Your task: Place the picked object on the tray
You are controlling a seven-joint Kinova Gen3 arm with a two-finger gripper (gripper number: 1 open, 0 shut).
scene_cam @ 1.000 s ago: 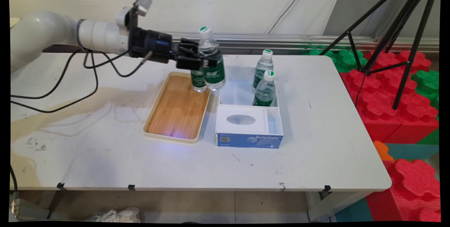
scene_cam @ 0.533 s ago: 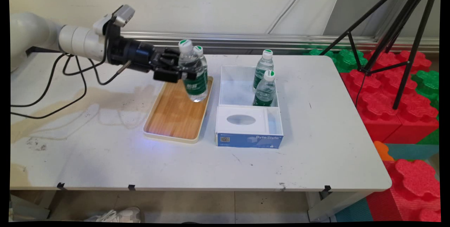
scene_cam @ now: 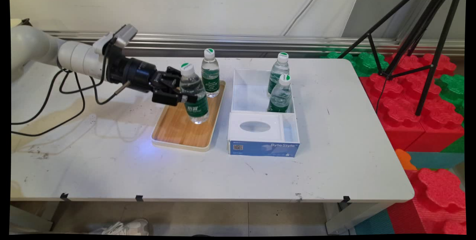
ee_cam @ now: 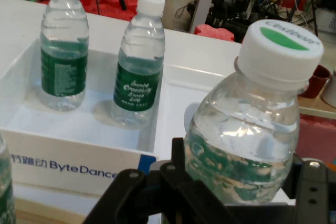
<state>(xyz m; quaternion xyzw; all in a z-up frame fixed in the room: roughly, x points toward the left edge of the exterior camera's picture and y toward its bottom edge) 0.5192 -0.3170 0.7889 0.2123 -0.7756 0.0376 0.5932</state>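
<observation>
My gripper (scene_cam: 183, 96) is shut on a clear water bottle (scene_cam: 193, 95) with a green label and a white cap, holding it tilted low over the middle of the wooden tray (scene_cam: 173, 130). In the hand view the held bottle (ee_cam: 247, 124) fills the right side between the black fingers (ee_cam: 173, 182). A second bottle (scene_cam: 210, 73) stands upright at the tray's far end, just behind the held one. Two more bottles (scene_cam: 279, 94) stand in the open white box (scene_cam: 238, 95); the hand view shows these two bottles (ee_cam: 140, 61) beyond the box's wall.
The box's blue-fronted lid section (scene_cam: 263, 132) lies right of the tray. Black cables (scene_cam: 70, 95) hang from the arm over the table's left part. Red and green foam blocks (scene_cam: 416, 98) and a black tripod (scene_cam: 427, 35) stand off the table's right edge.
The arm has carried the held bottle leftward and down, from above the tray's far end to low over the tray's middle. The bottle standing at the far end is uncovered now.
</observation>
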